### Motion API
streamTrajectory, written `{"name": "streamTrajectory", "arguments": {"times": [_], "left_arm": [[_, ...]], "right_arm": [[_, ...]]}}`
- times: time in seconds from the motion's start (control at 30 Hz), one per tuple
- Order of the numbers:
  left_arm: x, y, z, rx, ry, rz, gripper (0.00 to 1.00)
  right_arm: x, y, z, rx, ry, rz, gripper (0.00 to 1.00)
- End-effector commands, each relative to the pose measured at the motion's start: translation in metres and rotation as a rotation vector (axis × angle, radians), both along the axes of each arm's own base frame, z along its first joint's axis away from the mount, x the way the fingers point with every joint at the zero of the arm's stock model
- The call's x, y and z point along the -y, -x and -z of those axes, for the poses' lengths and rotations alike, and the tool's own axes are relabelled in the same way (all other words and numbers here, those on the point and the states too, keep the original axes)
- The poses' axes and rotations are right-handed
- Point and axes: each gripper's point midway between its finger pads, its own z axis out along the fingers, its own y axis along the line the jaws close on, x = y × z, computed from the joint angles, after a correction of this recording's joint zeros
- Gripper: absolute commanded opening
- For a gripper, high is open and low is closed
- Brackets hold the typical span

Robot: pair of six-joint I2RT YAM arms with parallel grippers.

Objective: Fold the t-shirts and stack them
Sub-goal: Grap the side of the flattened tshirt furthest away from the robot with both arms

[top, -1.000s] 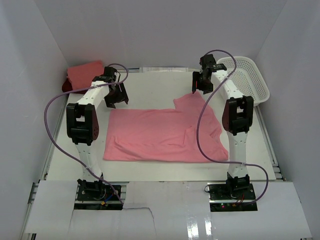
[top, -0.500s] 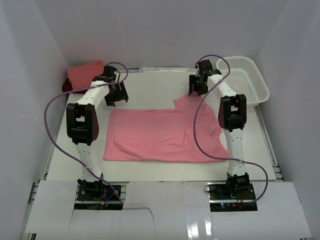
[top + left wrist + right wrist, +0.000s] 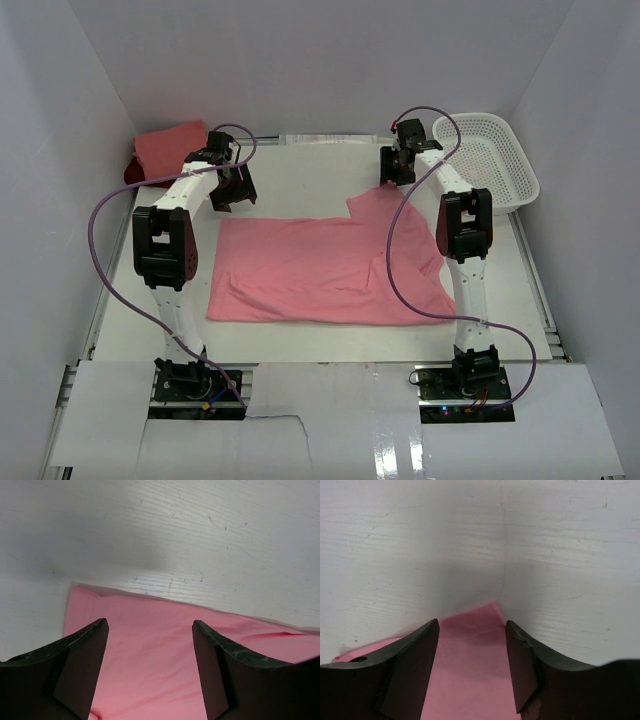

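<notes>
A rose pink t-shirt (image 3: 320, 268) lies spread flat on the white table. My left gripper (image 3: 231, 195) is open and hovers over the shirt's far left corner, with pink cloth (image 3: 150, 655) between its fingers (image 3: 85, 665). My right gripper (image 3: 392, 172) is open over the shirt's far right sleeve corner (image 3: 475, 630), its fingers (image 3: 520, 665) either side of the cloth tip. A folded salmon pink shirt (image 3: 170, 146) sits at the far left on top of a dark red one (image 3: 132, 175), which peeks out beneath it.
A white mesh basket (image 3: 490, 160) stands at the far right, tilted against the wall. White walls enclose the table (image 3: 300, 180) on three sides. Purple cables loop from both arms.
My right gripper has moved left and down to the sleeve corner. The left gripper has hardly moved.
</notes>
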Motion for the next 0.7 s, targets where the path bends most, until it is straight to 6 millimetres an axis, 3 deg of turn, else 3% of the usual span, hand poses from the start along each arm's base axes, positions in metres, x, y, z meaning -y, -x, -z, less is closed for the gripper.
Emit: {"name": "streamTrajectory", "arguments": {"times": [0.0, 0.37, 0.43, 0.53, 0.57, 0.67], "left_arm": [[-0.002, -0.006, -0.028, 0.078, 0.002, 0.004, 0.79], [-0.003, 0.002, -0.027, 0.066, -0.004, 0.004, 0.79], [-0.004, 0.002, -0.024, 0.060, -0.007, 0.003, 0.79], [-0.005, 0.003, -0.015, 0.040, -0.016, -0.001, 0.79], [-0.006, 0.004, -0.013, 0.035, -0.017, -0.004, 0.79], [-0.009, 0.007, -0.002, 0.010, -0.029, -0.010, 0.79]], "right_arm": [[0.004, -0.015, -0.007, 0.059, 0.008, 0.002, 0.57], [0.017, -0.004, 0.010, -0.006, 0.073, 0.012, 0.51], [0.019, -0.004, 0.015, -0.012, 0.084, 0.013, 0.36], [0.020, -0.004, 0.020, -0.022, 0.092, 0.008, 0.25], [0.020, -0.004, 0.020, -0.023, 0.093, 0.008, 0.15], [0.022, -0.004, 0.020, -0.020, 0.101, 0.010, 0.08]]}}
